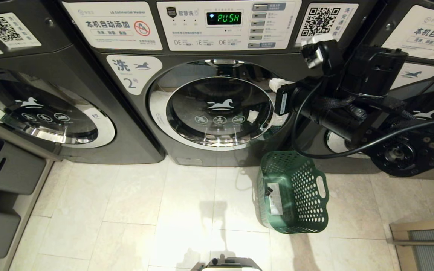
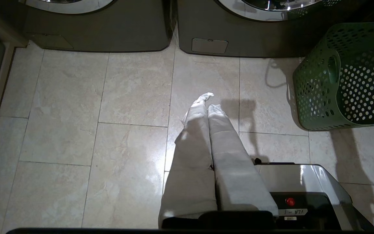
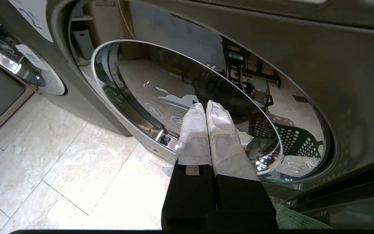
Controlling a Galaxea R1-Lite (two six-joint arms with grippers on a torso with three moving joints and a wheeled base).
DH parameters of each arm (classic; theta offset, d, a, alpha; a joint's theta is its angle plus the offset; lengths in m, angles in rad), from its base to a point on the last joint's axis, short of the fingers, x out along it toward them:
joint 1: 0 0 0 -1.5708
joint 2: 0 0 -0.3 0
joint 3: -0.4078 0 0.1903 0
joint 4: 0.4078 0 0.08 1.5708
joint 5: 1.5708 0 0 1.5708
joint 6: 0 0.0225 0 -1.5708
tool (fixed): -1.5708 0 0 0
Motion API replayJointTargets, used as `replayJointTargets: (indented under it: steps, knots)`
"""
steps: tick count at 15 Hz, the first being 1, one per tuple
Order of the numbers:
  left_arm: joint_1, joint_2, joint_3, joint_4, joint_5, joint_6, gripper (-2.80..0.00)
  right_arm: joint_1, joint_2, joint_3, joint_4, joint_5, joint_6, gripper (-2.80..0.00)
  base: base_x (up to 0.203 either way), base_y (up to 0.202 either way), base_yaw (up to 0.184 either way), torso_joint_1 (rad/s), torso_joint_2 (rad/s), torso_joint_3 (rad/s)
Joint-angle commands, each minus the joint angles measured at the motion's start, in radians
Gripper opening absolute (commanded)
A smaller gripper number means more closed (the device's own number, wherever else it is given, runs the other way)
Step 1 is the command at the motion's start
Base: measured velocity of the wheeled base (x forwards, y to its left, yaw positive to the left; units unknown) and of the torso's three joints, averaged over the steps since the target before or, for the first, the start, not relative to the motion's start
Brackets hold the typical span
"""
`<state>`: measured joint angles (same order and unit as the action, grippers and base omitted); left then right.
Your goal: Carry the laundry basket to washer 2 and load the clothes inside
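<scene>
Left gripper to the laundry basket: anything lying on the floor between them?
Nothing. In the left wrist view only bare floor tile lies between the shut left gripper and the laundry basket.

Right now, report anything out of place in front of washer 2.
The laundry basket stands upright on the floor by the lower right corner of washer 2. Its stickered base faces down. No clothes show in it. The right end effector is shut near the door glass.
</scene>
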<state>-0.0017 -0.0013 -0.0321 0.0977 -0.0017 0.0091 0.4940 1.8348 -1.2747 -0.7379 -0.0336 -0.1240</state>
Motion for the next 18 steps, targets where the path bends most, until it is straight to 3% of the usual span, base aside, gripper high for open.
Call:
replayJointTargets:
  steps: [1,11,18]
  knots:
    - [0.0,-0.002,0.0,0.001,0.0,0.0,-2.8,0.003,-0.036,0.006,-0.003,0.001,-0.002,-2.8,0.0,0.0,0.0,0.0,0.0,0.0]
    - [0.0,-0.002,0.0,0.001,0.0,0.0,-2.8,0.005,-0.124,0.084,-0.01,0.001,0.001,-2.8,0.0,0.0,0.0,0.0,0.0,0.0]
    - [0.0,-0.002,0.0,0.001,0.0,0.0,-2.8,0.059,0.041,-0.162,-0.042,-0.032,0.004,-2.8,0.0,0.0,0.0,0.0,0.0,0.0]
